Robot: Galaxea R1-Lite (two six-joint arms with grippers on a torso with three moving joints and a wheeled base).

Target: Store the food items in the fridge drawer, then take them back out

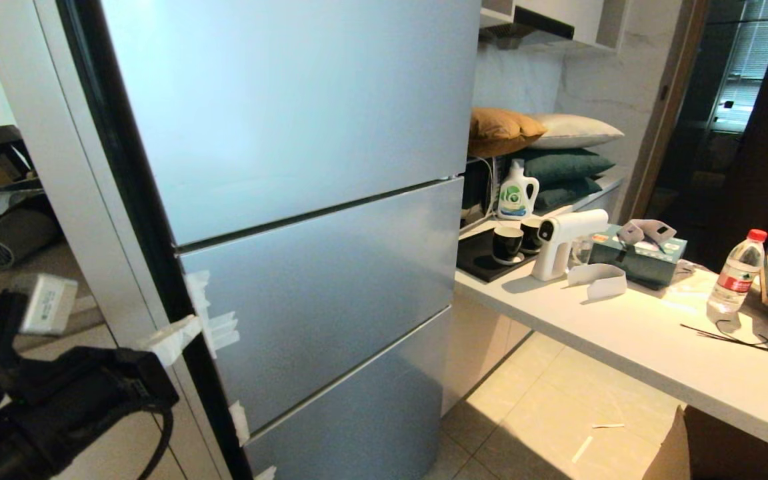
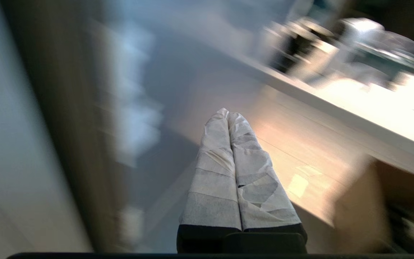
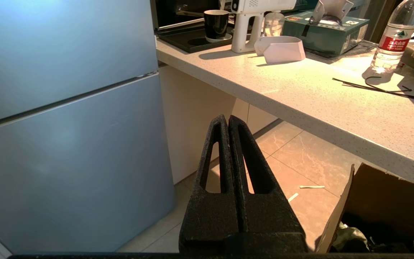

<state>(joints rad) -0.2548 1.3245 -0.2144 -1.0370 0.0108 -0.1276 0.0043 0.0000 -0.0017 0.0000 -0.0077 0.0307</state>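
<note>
The fridge stands shut, with three matte silver-blue door panels; the middle panel has white tape strips along its left edge. The fridge drawer and the food items are out of view. My left gripper comes in from the lower left, its white-wrapped fingers shut and empty, tips by the left edge of the middle panel near the tape. In the left wrist view the gripper points past the fridge front toward the floor. My right gripper is shut and empty, low in front of the fridge and counter.
A pale counter runs to the right of the fridge, holding a white spray gun, black cups, a green tissue box and a water bottle. An open cardboard box sits on the tiled floor. A grey hair dryer lies far left.
</note>
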